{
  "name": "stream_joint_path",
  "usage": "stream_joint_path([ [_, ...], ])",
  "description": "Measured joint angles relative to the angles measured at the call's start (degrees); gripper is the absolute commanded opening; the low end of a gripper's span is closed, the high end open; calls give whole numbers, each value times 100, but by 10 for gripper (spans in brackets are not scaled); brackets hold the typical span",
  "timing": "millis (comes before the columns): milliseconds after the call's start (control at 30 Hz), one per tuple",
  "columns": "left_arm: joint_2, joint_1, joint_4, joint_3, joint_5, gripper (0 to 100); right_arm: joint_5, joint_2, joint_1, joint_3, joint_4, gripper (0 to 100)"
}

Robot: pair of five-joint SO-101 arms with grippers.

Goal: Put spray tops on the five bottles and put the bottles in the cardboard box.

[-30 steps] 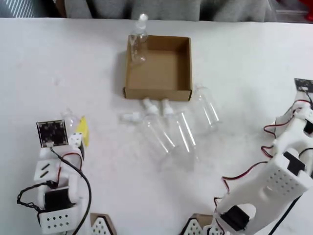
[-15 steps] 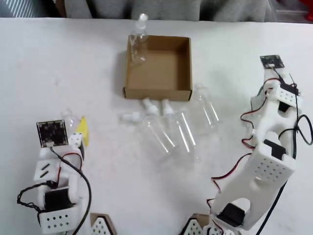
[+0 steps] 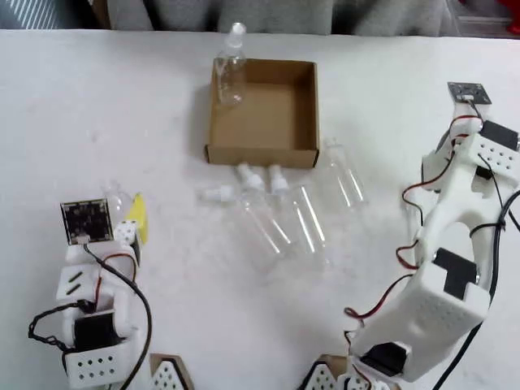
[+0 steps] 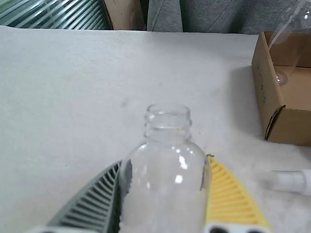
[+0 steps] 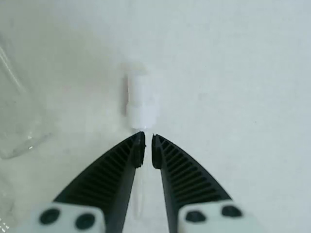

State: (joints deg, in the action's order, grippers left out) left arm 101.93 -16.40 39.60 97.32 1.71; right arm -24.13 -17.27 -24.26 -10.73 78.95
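Observation:
My left gripper (image 4: 166, 167) is shut on an uncapped clear bottle (image 4: 167, 126), gripped between its grey and yellow fingers; the high view shows this held bottle (image 3: 114, 197) at the table's left. My right gripper (image 5: 148, 144) is shut, its tips just short of a white spray top (image 5: 141, 102) lying on the table, whose thin tube runs under the fingers. The cardboard box (image 3: 305, 114) holds one capped bottle (image 3: 230, 69) leaning in a corner. Three uncapped bottles (image 3: 264, 218) (image 3: 301, 213) lie in front of the box. Three loose spray tops rest beside them.
The right arm (image 3: 455, 203) stretches along the table's right side with red and black cables hanging off it. The left arm's base (image 3: 93, 341) sits at the near left. Grey cloth shows behind the far table edge (image 3: 366, 16).
The right arm has swung from the near right corner out toward the far right of the table. The left arm and its bottle have not moved.

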Motion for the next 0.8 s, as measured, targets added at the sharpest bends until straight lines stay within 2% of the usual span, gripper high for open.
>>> stream_joint_path([
  [267,0,0,0,0,0,106,79,158,0,0,782,17],
  [400,0,0,0,0,0,106,79,334,-9,273,826,17],
  [667,0,123,0,0,0,106,79,1653,-9,1855,-237,19],
  [800,0,123,0,0,0,106,79,1697,-9,2013,-738,98],
])
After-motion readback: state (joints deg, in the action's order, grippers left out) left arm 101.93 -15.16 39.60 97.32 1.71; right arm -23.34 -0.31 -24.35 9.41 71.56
